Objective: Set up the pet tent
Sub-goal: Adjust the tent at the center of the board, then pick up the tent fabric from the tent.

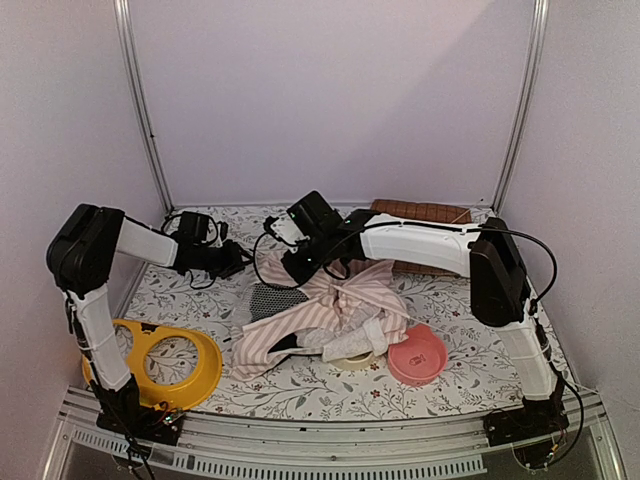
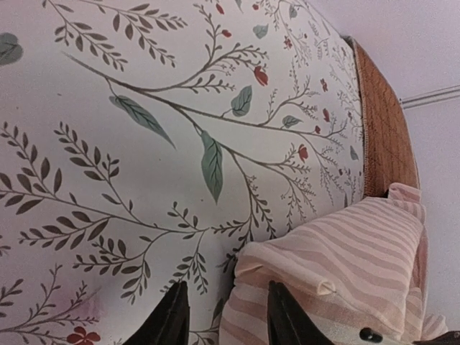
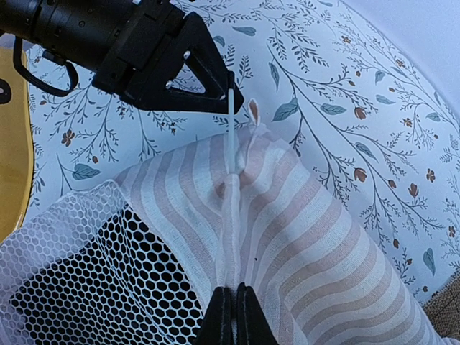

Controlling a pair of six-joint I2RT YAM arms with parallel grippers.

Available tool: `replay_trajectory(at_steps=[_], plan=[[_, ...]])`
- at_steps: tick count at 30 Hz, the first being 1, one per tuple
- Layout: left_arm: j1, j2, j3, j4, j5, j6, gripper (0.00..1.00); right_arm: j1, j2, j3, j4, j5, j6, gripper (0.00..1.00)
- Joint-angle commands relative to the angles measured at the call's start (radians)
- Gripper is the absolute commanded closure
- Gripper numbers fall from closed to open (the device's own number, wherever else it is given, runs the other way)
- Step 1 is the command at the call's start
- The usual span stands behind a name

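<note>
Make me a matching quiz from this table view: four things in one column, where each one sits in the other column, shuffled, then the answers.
Things:
1. pet tent
2. pink bowl
3. yellow ring
4. brown mat

Places:
A. at the far edge
B. near-left corner
C. centre, lying crumpled
D. near side, just right of the tent

Pairs: 1-C, 2-D, 3-B, 4-A

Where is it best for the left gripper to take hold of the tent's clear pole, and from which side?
Probably at the bare pole end that sticks out of the striped sleeve of the pet tent. Approach from beyond the tip, where the left gripper is, with jaws across the thin rod: the right gripper pinches the sleeve further along.
</note>
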Motion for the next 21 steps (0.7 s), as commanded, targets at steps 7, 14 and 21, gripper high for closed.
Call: replay_trajectory(at_steps=[7,14,21], plan=[[0.024,0.069,0.015,0.115,0.046,-0.107,0.64,-0.004,-0.029,-0.018,-0.054,0.040,0.053,1.00],[0.029,0.066,-0.001,0.155,0.046,-0.136,0.63,-0.006,-0.017,-0.018,-0.073,0.042,0.066,1.00],[0.032,0.013,-0.013,0.170,0.027,-0.127,0.63,-0.009,0.001,-0.010,-0.086,0.040,0.066,1.00]])
